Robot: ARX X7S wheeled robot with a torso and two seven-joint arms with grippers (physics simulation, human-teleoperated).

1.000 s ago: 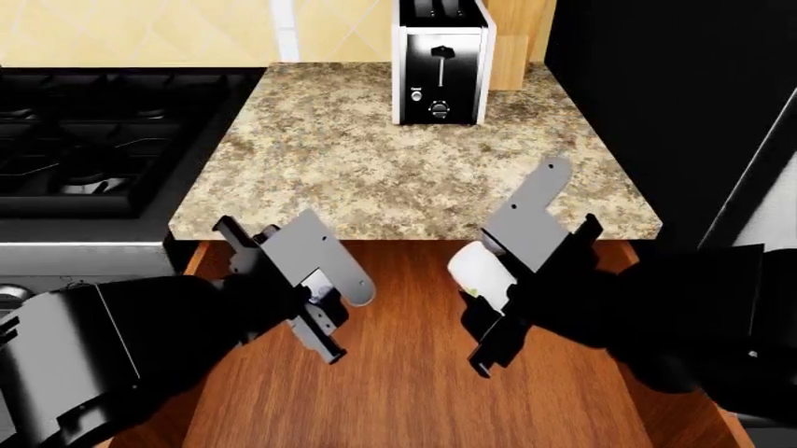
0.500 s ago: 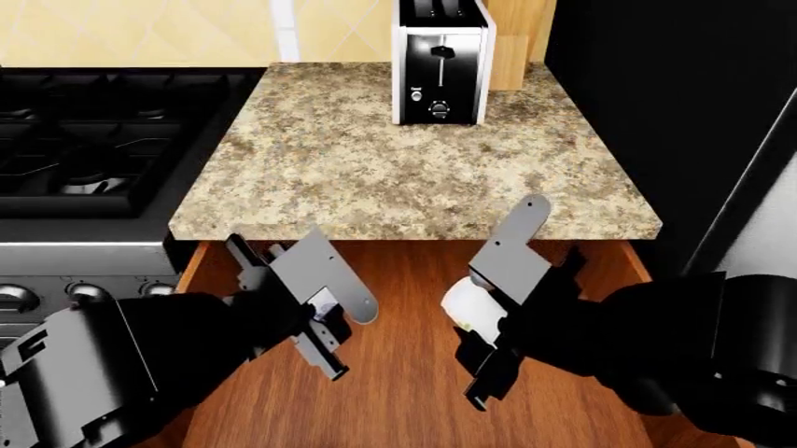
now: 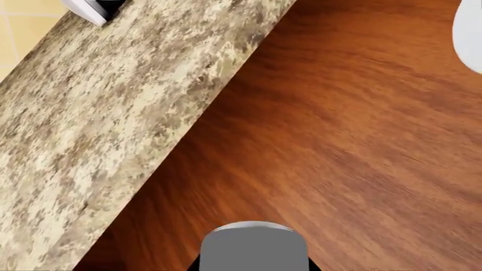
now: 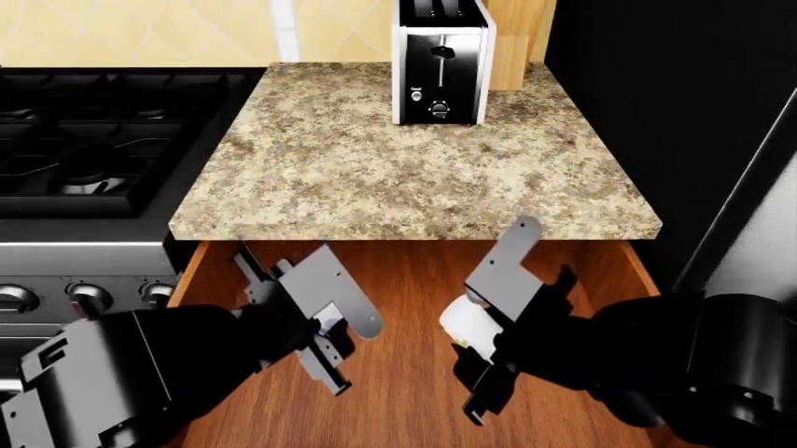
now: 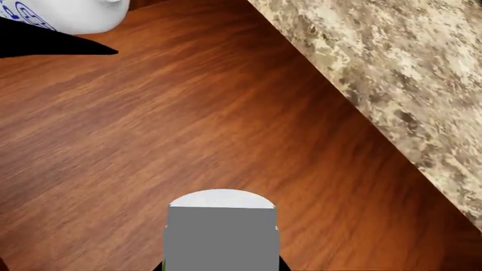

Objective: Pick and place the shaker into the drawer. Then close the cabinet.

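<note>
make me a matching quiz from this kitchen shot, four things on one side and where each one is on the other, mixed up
Things:
1. toaster
2. shaker
3. stove
4. left hand

Places:
A. in the right hand, over the open drawer
B. at the back of the counter
C. over the drawer, holding a white item with blue markings
D. left of the counter

Pairs: 1-B, 2-A, 3-D, 4-C
</note>
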